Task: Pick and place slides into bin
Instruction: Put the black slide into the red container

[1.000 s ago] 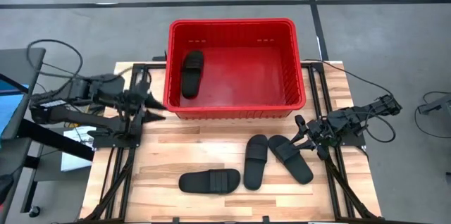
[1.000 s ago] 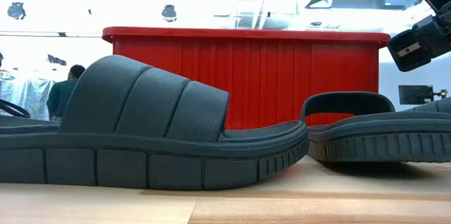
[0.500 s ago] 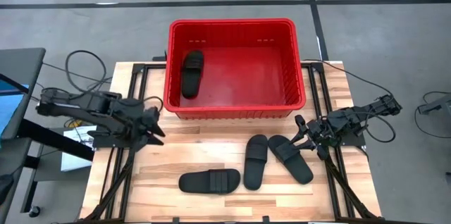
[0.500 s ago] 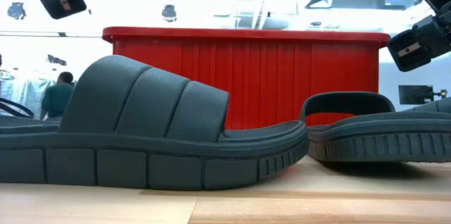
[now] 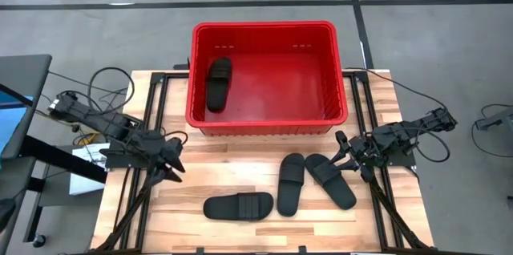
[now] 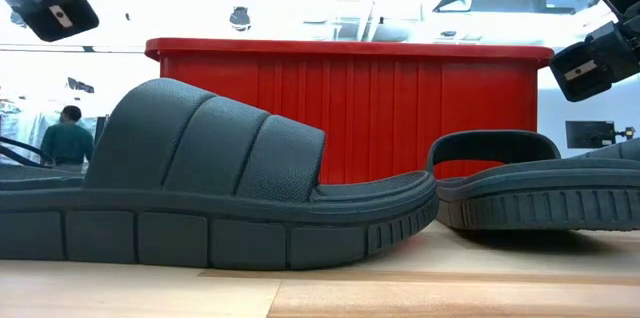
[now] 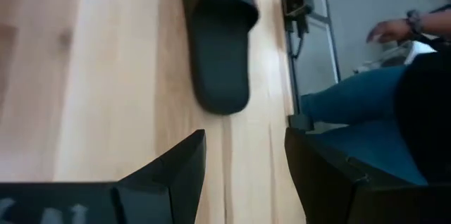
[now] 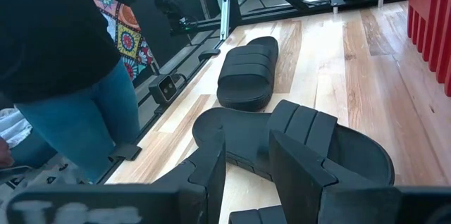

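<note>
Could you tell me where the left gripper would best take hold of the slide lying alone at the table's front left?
Probably across the raised band strap of that slide, coming down from above with the left gripper, whose fingers are open. The slide lies flat, sole down, lengthwise across the table, so one finger could slip under the strap's arch.

4 slides (image 5: 219,83) (image 5: 238,206) (image 5: 290,184) (image 5: 329,180), 1 bin (image 5: 269,26).

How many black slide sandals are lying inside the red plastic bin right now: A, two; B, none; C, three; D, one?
D: the high view shows a single black slide sandal on the floor of the red plastic bin, near its left wall, while three more lie on the wooden table.
</note>
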